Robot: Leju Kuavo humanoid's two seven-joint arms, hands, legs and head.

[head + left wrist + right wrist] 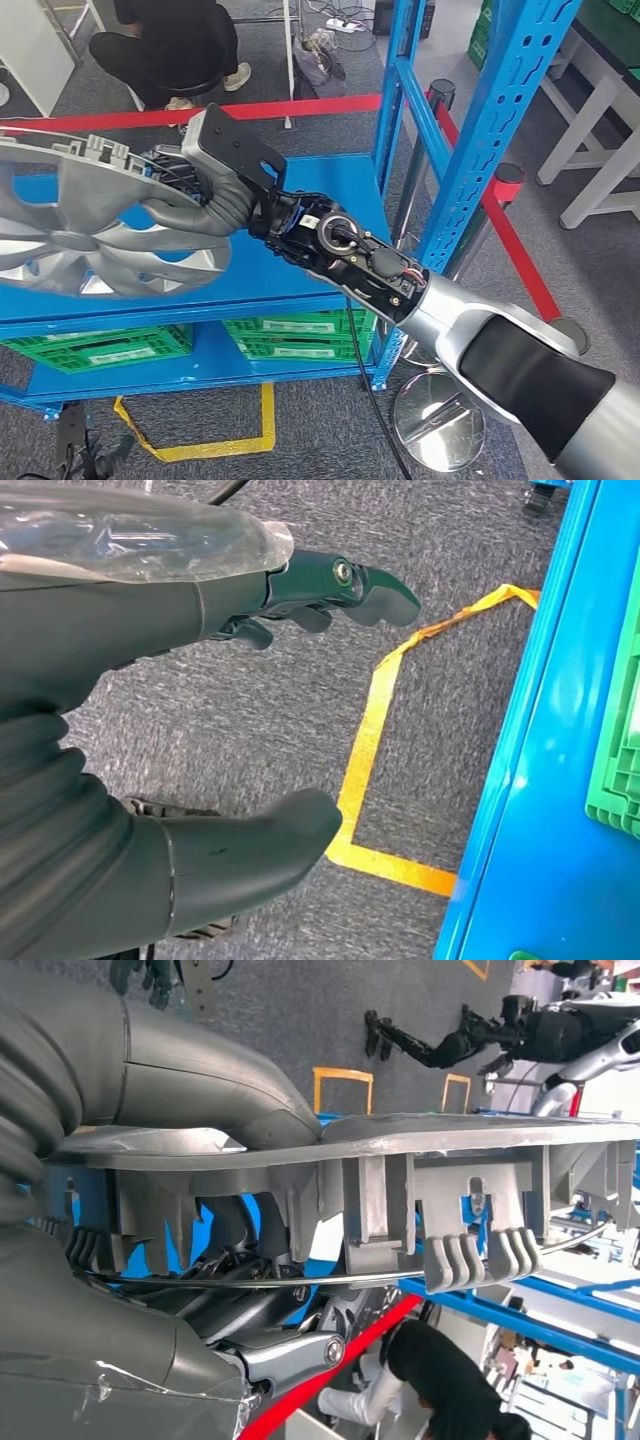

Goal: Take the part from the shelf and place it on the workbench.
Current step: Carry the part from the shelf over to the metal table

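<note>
The part is a silver spoked wheel cover [83, 225] held just above the blue shelf board [332, 185] at the left of the head view. My right hand [192, 195] grips its rim, thumb on the front face and fingers behind. Seen from the right wrist, the cover's rim [453, 1160] with its grey clips runs across the picture, my thumb [196, 1080] pressed on one side. My left hand [226, 710] hangs over the grey carpet with thumb and fingers apart, holding nothing.
Blue shelf uprights [483, 130] stand right of my arm. Green crates [98, 345] sit on the lower shelf. Red barrier tape [317, 105] on posts runs behind; a person [173, 45] sits beyond it. Yellow floor tape [370, 750] marks the carpet.
</note>
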